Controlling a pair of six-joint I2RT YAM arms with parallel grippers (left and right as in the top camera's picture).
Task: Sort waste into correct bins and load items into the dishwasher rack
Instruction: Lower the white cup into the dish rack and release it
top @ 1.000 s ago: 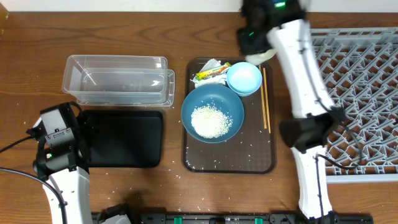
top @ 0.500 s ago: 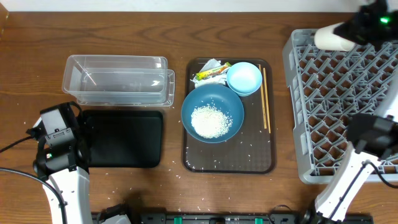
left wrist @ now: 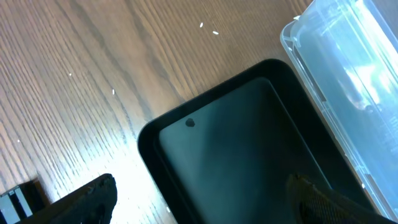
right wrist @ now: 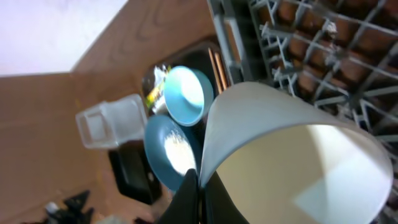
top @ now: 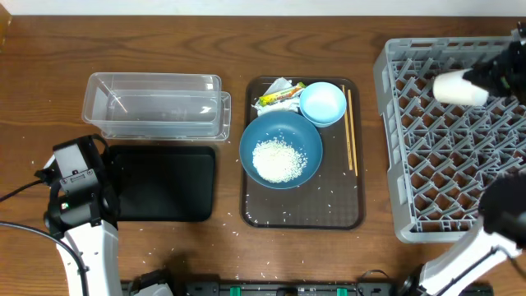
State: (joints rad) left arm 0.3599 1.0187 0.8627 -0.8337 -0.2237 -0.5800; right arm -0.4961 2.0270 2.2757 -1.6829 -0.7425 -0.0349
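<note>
My right gripper (top: 491,76) is shut on the rim of a small white cup (top: 458,88) and holds it tilted over the far part of the grey dishwasher rack (top: 394,123). In the right wrist view the gripper (right wrist: 199,182) pinches the cup wall (right wrist: 292,149) above the rack (right wrist: 311,43). The dark-blue bowl (top: 306,134) with white rice (top: 278,159), the light-blue bowl (top: 322,104), chopsticks (top: 351,131), yellow-green wrapper (top: 278,98) and tissue (top: 282,85) are on the brown tray. My left gripper (left wrist: 202,205) is open over the black tray (left wrist: 249,149).
The clear tub (top: 154,105) stands behind the black tray (top: 164,182) at the left. The brown serving tray (top: 304,215) lies in the middle with loose rice grains on it and on the table near its front. The left arm (top: 78,185) sits at the front left.
My right arm has swung from above the brown tray to over the rack, carrying the white cup, then moved it a little nearer and to the right. The left arm has not moved.
</note>
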